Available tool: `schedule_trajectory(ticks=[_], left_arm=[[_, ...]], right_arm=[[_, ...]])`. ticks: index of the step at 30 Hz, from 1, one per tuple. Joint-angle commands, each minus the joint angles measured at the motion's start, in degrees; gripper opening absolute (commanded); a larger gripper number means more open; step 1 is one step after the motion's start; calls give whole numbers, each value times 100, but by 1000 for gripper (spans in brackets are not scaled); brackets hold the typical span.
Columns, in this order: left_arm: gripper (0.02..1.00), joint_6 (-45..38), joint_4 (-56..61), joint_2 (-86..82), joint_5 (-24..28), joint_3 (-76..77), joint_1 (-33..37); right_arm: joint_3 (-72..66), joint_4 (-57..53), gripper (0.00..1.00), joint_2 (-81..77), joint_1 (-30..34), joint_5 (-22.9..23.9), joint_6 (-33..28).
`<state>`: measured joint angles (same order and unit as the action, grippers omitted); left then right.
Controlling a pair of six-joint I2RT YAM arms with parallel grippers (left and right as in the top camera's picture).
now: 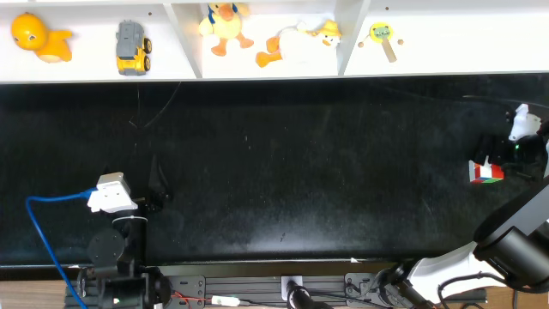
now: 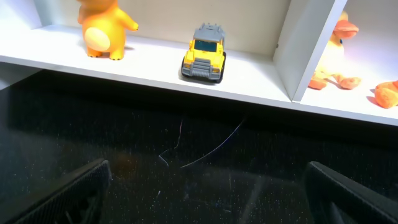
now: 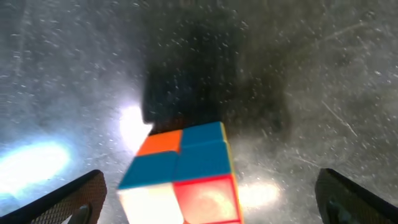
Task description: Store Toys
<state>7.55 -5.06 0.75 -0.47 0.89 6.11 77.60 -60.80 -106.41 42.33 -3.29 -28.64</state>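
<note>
Left gripper [image 2: 208, 193]: at the table's 8 o'clock, fingers spread wide, holding nothing, facing the shelf [image 1: 184, 39] at 12 o'clock.
Left bay: an orange duck figure [image 1: 39, 36] and, at its 3 o'clock, a yellow toy truck [image 1: 133, 47].
Middle bay: a yellow plush duck [image 1: 225, 24]; just beside it, a white plush duck [image 1: 296, 43] lying on its side.
Right bay: one small green toy on a wooden handle [image 1: 383, 37], with bare floor around it.
Puzzle cube [image 1: 485, 171]: on the black table [image 1: 283, 163] at its 3 o'clock, well apart from the shelf.
Right gripper [image 3: 208, 196]: open wide, gripping nothing, poised over the cube.
Key relation: the cube sits between the right fingers, turned slightly askew to them. It has no long axis. The right arm is far nearer, and the right bay lies at about 11 o'clock from the cube.
</note>
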Motion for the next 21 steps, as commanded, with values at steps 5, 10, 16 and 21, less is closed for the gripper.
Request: schedule_trajectory(ticks=[5,10,16,21], left_arm=[[998,24,28,-59,-4,-44,-11],[998,22,28,-59,-4,-44,-11],[998,24,28,-59,-4,-44,-11],[998,22,28,-59,-4,-44,-11]], right_arm=[[-101,111,939,-20,-46,-374,-190],[-428,339,936,-22,-94,-350,-208],[-625,452,930,-22,-107,-61,-140],[-708,540,930,-22,-107,33,-68]])
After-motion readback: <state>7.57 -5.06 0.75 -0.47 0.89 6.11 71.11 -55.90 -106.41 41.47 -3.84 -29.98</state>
